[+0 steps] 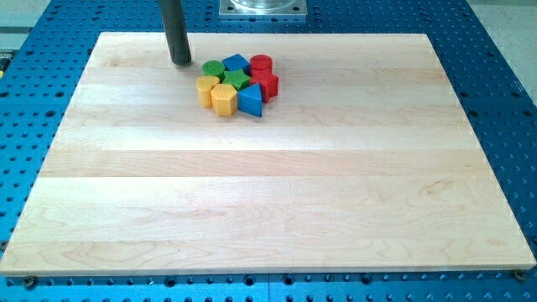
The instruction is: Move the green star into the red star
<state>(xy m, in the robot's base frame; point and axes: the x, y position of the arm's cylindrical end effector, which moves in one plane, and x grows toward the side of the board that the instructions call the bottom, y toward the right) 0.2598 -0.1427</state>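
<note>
The green star (237, 79) lies in the middle of a tight cluster of blocks near the view's top centre. The red star (267, 84) is just to its right, touching it. My tip (180, 61) rests on the board up and to the left of the cluster, a short gap from the green round block (213, 69). The rod rises out of the view's top.
Also in the cluster: a blue block (237, 62), a red cylinder (261, 63), a blue triangle (251, 100), a yellow hexagon (223, 99) and a yellow round block (206, 88). The wooden board (268, 210) lies on a blue perforated table. A metal base plate (263, 7) sits at the top.
</note>
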